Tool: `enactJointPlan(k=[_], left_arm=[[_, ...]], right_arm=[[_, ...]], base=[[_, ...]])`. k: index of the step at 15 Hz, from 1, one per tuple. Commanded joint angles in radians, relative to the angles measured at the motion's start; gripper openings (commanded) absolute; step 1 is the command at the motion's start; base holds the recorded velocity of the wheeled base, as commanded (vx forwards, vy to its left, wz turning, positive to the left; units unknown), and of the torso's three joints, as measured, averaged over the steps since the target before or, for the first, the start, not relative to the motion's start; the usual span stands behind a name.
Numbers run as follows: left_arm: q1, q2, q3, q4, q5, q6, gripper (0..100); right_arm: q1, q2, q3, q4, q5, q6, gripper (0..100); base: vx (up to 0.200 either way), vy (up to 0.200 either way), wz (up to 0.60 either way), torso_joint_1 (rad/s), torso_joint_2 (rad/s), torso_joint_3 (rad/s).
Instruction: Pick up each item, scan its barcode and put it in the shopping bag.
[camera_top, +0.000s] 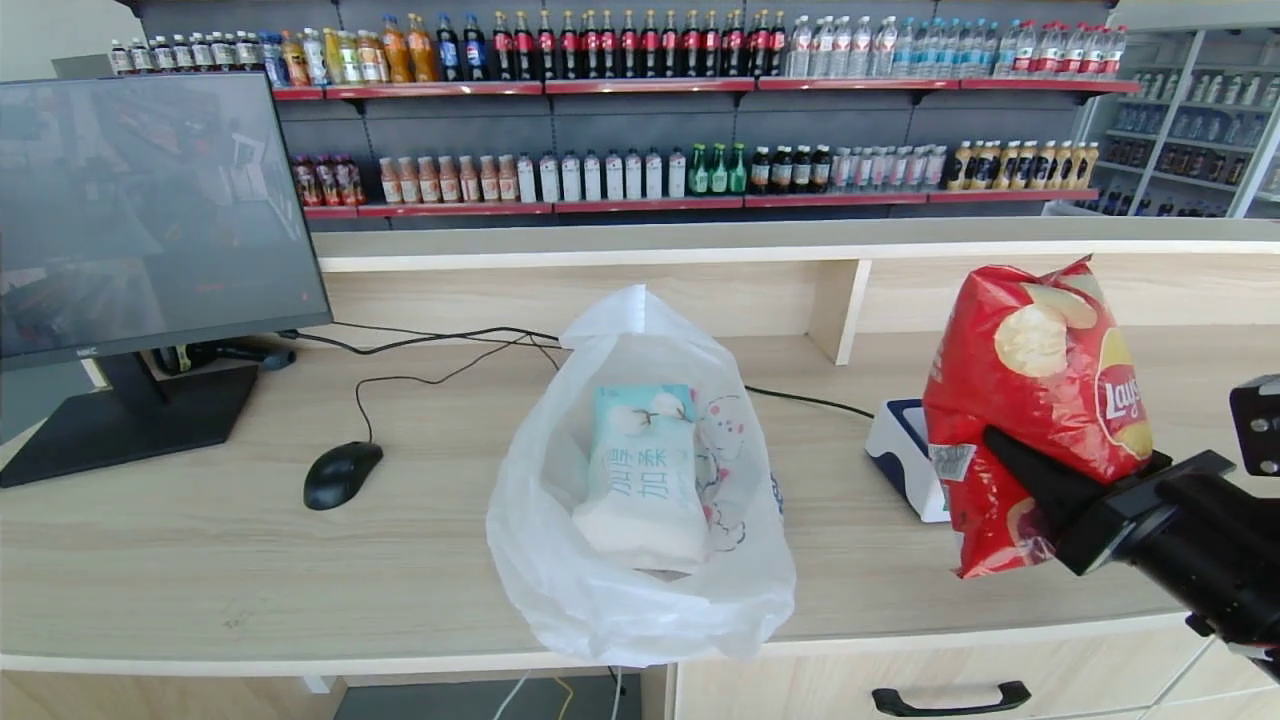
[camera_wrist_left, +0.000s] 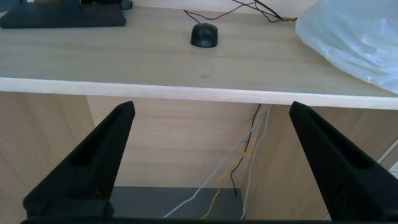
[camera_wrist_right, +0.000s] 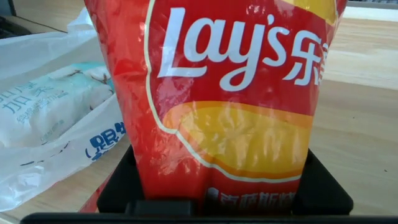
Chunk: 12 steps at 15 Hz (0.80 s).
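EDITOR: Where is the chip bag (camera_top: 1035, 400)?

PHOTOGRAPHER: The red chip bag hangs upright in the air to the right of the shopping bag (camera_top: 540, 520), clear of the table (camera_top: 250, 570). The right gripper (camera_top: 1015, 460) has it low down, its jaws pinching the lower part of the pack, one in front and one behind.

EDITOR: How will it handle?

PHOTOGRAPHER: By its looks it is light, puffed with air and slick-skinned. The foil crumples, and the chips inside would likely crush under a hard squeeze. A gentle hold across a flat face or at a sealed edge appears safest. On so low a grip the pack may sway.

EDITOR: And around it?

PHOTOGRAPHER: A white-and-blue scanner (camera_top: 905, 455) sits on the table between the shopping bag and the held pack, partly hidden by the pack. The shopping bag, thin white plastic, lies open with a pale tissue pack (camera_top: 640, 470) inside. To its left rest a black mouse (camera_top: 342, 474) and, farther left, a monitor (camera_top: 150, 220). The left gripper (camera_wrist_left: 211, 109) sits left of the bag, in front of the table's front edge, its jaws spread wide and holding nothing.
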Motion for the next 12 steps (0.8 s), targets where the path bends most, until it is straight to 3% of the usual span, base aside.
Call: enactJointPlan(k=[1,2,7,12], left_arm=[[0.000,0.000,0.000,0.000,0.000,0.000,100],[0.000,0.000,0.000,0.000,0.000,-0.002,100],[0.000,0.000,0.000,0.000,0.001,-0.002,100],[0.000,0.000,0.000,0.000,0.000,-0.003,100]], right_arm=[[-0.003,-0.004,0.007,-0.002,-0.001,-0.001,0],[-0.012,-0.004,0.001,-0.007,-0.001,-0.001,0],[-0.069,-0.049,0.012,-0.002,-0.045,-0.018,0],[-0.110,0.051,-0.077,-0.004,-0.079,-0.041,0]], base=[[0.200,0.000,0.00,0.012,0.00,-0.007],[0.200,0.000,0.00,0.002,0.00,0.002],[0.000,0.000,0.00,0.000,0.00,0.000],[0.000,0.000,0.00,0.000,0.00,0.000]])
